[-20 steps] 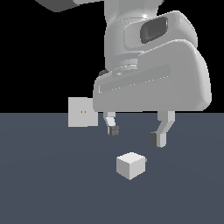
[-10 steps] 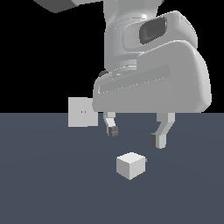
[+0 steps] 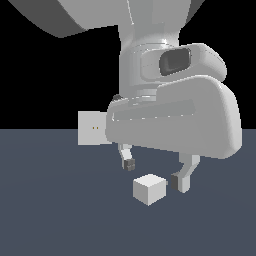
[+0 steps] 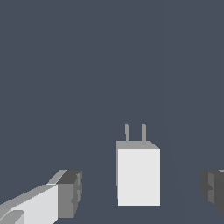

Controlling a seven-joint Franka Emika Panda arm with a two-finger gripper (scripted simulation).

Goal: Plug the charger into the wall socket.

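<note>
Nearest to us in the exterior view we see the charger [image 3: 149,189], a small white cube that lies on the dark grey floor [image 3: 50,210]. Just behind and above it hangs the gripper [image 3: 155,173] with its jaws spread wide, holding nothing; one finger [image 3: 182,177] is near the cube on the exterior view's right. In the wrist view the charger [image 4: 138,175] sits between the two fingertips [image 4: 70,192], touching neither, and two thin prongs [image 4: 135,132] stand out from its far face. Farther back, on the exterior view's left, the wall socket [image 3: 92,128] stands upright, well apart from the cube, partly hidden by the arm.
</note>
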